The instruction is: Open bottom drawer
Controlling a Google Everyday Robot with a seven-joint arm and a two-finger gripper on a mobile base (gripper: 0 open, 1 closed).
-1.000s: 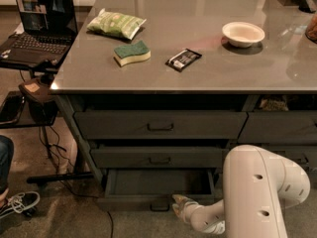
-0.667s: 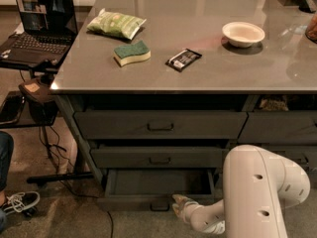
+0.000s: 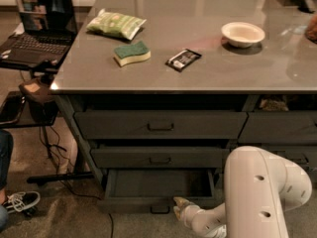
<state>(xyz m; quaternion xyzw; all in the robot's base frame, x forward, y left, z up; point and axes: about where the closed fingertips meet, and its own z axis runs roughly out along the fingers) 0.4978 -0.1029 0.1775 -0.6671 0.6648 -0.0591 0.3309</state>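
The bottom drawer (image 3: 130, 204) is the slim dark grey one at the foot of the left stack. It stands pulled out, and its plain empty tray (image 3: 158, 182) shows. Its small dark loop handle (image 3: 160, 210) sits at the centre of the low front. My gripper (image 3: 180, 204) is low at the drawer's front, just right of the handle, at the end of my white arm (image 3: 257, 192), which comes in from the lower right. The arm hides the drawer's right front corner.
Two taller grey drawers, middle (image 3: 159, 157) and top (image 3: 159, 126), are shut above it. The neighbouring stack (image 3: 280, 128) is to the right. The tabletop (image 3: 208, 14) holds a bowl (image 3: 242, 33), a sponge (image 3: 131, 52), a snack bag (image 3: 116, 24) and a dark packet (image 3: 183, 59). A laptop (image 3: 37, 29), cables and a person's shoe (image 3: 20, 202) are on the left.
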